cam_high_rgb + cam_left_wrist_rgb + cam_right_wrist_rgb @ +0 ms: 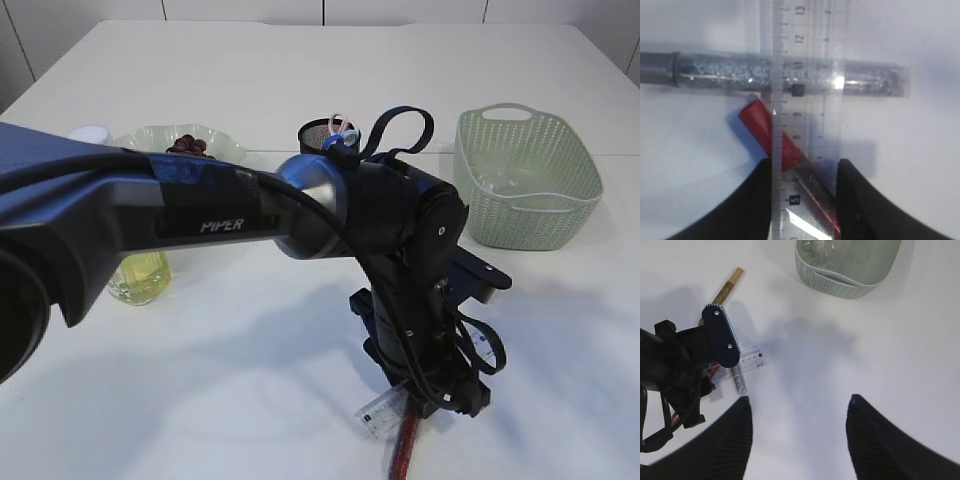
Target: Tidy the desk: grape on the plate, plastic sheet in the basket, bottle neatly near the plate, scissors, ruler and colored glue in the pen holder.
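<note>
Left gripper (802,200) is down on the table over the clear ruler (800,100), jaws partly closed with a finger (752,205) on each long edge; looks like both are touching the ruler's edges, but blur in the left wrist view makes firm contact hard to confirm. Ruler lies across a silver glitter glue pen (790,75) and over a red glue pen (772,132), all on the white table (200,380) near the front edge. Exterior view: left arm (200,215) reaches across the middle, wrist pointing down, ruler end (378,415) and red pen tip poking out below it. Right gripper (799,440) hangs well above the table, jaws wide apart, nothing between them. Gold glue pen (726,287) lies on the table beyond the left arm's wrist. Basket (528,180) back right, crumpled plastic sheet (820,247) inside it. Pen holder (322,135) back centre with scissors handles (340,128) sticking up. Plate (180,140) back left with grapes (188,146) on it; bottle (140,275) with yellowish liquid sits in front of the plate, mostly hidden by the arm.
</note>
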Controlling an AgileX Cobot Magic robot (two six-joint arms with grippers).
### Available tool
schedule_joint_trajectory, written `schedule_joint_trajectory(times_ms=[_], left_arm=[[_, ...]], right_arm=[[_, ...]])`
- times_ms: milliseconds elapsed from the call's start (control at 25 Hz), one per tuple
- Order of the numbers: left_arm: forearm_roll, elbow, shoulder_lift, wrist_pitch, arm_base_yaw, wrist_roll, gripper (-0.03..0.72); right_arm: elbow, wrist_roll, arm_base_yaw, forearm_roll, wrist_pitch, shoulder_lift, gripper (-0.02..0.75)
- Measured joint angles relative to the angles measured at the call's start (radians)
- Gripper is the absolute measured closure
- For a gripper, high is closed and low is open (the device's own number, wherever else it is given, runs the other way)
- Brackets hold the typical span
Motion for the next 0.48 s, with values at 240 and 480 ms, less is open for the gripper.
schedule_joint_trajectory(times_ms=[240, 480], left_arm=[[0.002, -0.008, -0.004, 0.020, 0.000, 0.000, 0.403], [0.004, -0.068, -0.004, 0.042, 0.000, 0.000, 0.403]], right_arm=[[0.000, 0.000, 0.000, 0.000, 0.000, 0.000, 0.268], [0.000, 0.000, 0.000, 0.000, 0.000, 0.000, 0.269]])
